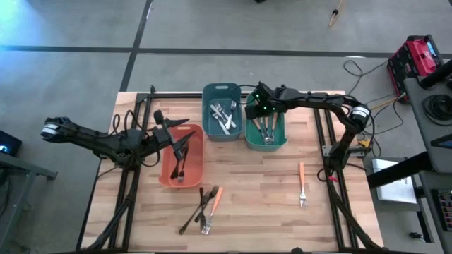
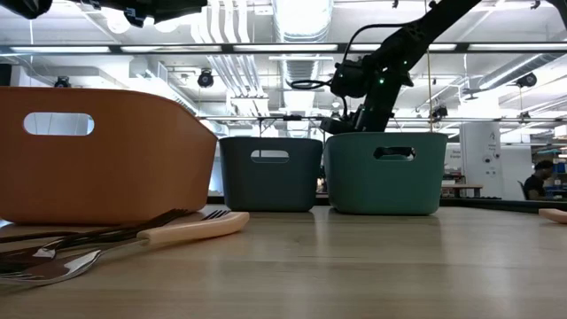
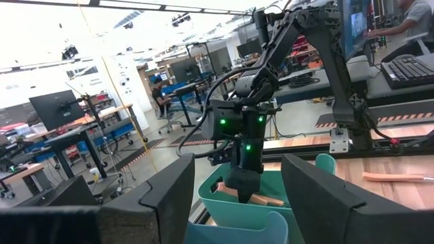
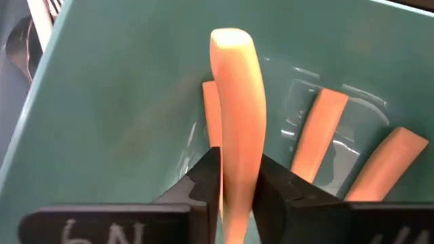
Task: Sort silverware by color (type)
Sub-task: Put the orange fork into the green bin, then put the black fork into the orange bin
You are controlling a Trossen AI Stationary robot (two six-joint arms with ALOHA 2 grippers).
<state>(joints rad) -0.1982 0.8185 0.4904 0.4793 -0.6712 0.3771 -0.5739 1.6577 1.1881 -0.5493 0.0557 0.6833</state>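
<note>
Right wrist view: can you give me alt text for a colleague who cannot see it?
The right gripper pinches an orange utensil handle between its fingers, inside the green bin. Three more orange handles lie on the bin's floor beneath it.

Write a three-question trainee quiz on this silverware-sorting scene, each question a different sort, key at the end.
1. True or false: the right gripper grips an orange-handled utensil over the green bin.
2. Which bin does the left gripper hover above? A) salmon bin B) blue bin C) green bin
3. Fill in: one orange-handled fork lies alone on the table's ____ side in the high view.

Key: 1 true; 2 A; 3 right.
</note>
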